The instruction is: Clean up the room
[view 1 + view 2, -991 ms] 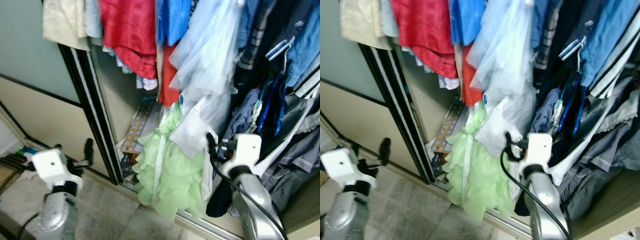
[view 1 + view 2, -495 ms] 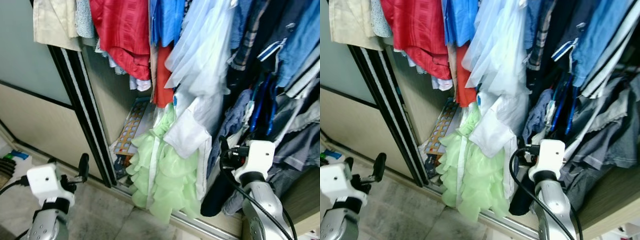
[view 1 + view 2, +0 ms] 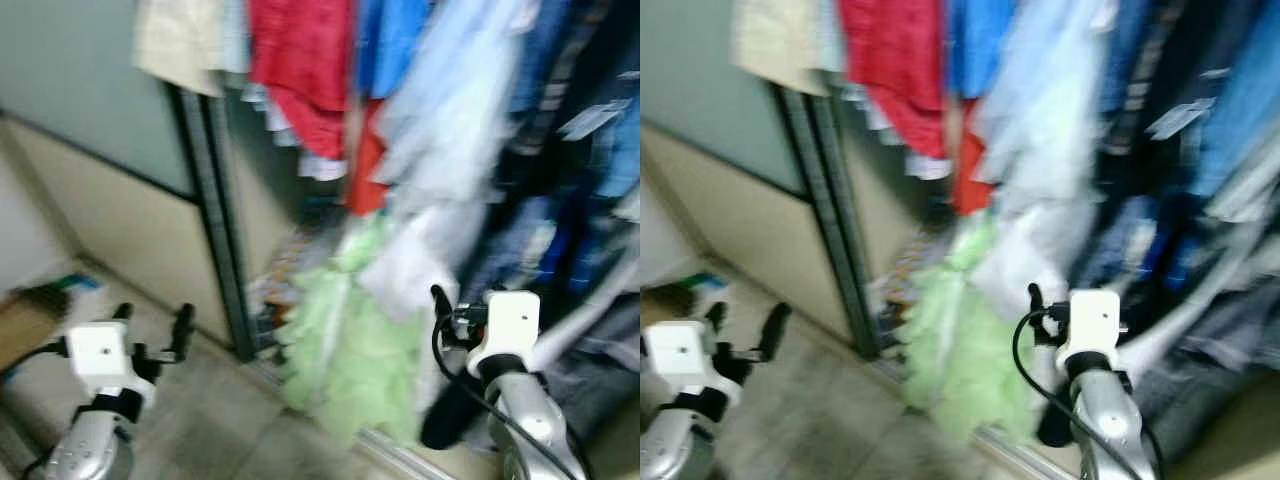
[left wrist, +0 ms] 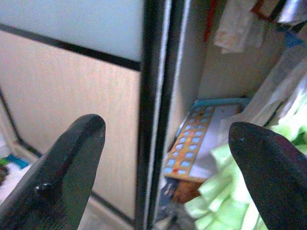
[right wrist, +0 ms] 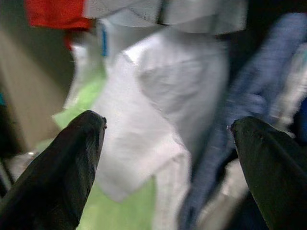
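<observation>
the right gripper (image 5: 165, 158) is spread wide with nothing between its two black fingers, held up at the lower right of the head view just short of the hanging clothes; through its own camera the fingers frame a white shirt sleeve (image 5: 158, 120) with the pale green ruffled dress (image 5: 120, 211) below it. the left gripper (image 4: 163, 158) is also released and empty, low at the lower left of the head view, its fingers bracketing the dark edge of the sliding wardrobe door (image 4: 153, 110). the thing to tidy looks to be the green dress (image 3: 350, 360), which spills out over the bottom track of the wardrobe, lower centre of the frame, beside the white sleeve. i'd judge it light, soft and floppy, easy to snag, so a pinch on a thick bunch of ruffles near its lower hem would hold better than one thin layer. behind it, on the wardrobe floor, a flat patterned board (image 4: 192, 148) leans against the inner wall. above hang a red garment (image 3: 300, 70), blue shirts (image 3: 395, 40) and a beige cloth (image 3: 180, 45) at upper left. the floor (image 3: 215, 430) is grey stone tile, and the head views are blurred, so small detail is lost.
</observation>
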### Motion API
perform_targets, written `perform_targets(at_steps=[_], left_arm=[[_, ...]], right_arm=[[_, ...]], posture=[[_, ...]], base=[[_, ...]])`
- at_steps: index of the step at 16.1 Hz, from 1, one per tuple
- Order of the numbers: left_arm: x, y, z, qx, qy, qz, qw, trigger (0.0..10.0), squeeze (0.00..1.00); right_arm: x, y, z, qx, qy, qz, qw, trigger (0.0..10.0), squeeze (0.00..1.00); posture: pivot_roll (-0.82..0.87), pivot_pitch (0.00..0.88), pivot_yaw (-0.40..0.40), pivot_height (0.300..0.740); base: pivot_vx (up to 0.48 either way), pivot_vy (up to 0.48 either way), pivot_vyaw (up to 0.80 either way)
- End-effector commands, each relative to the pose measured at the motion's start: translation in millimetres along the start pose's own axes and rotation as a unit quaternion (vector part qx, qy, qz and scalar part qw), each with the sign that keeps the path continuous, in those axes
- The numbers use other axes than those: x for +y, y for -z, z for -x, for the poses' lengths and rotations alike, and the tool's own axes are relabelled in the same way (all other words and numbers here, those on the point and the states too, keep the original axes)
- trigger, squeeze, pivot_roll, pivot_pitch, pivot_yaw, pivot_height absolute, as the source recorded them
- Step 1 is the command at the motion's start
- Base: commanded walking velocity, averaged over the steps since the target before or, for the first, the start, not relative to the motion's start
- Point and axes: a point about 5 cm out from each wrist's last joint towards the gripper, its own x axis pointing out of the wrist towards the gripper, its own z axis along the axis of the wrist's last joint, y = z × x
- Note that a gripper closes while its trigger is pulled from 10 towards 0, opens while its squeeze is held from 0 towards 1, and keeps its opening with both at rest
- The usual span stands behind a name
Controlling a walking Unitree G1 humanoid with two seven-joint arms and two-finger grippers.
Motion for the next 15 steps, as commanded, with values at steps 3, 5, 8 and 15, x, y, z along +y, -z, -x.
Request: perform_targets(at_steps=[3, 5, 8, 15], left_arm=[[-10.6, -0.1, -6.1, -0.003, 0.017, 0.006, 1.0, 10.0, 0.0], [-13.0, 1.7, -5.4, -0.004, 0.01, 0.01, 1.0, 10.0, 0.0], [-17.5, 1.4, -15.4, -0.008, 0.015, 0.015, 1.0, 10.0, 0.0], [-20.7, -5.8, -29.4, -0.018, -0.001, -0.015, 1.0, 10.0, 0.0]], right_arm=[[0.3, -4.8, -1.0, -0.015, 0.01, -0.011, 1.0, 10.0, 0.0], [5.4, -5.2, -4.6, -0.018, 0.002, -0.014, 1.0, 10.0, 0.0], [7.3, -6.0, -12.3, -0.028, 0.014, -0.02, 0.999, 10.0, 0.0], [17.9, -9.3, -20.6, -0.041, -0.001, -0.016, 0.999, 10.0, 0.0]], posture=[[-0.02, 0.018, -0.021, 0.74], [-0.02, 0.018, -0.013, 0.74], [-0.01, 0.001, 0.013, 0.74], [-0.01, 0.045, 0.03, 0.74]], base=[[0.0, 0.0, 0.8], [0.0, 0.0, 0.79], [0.0, 0.0, 0.79], [0.0, 0.0, 0.45]])
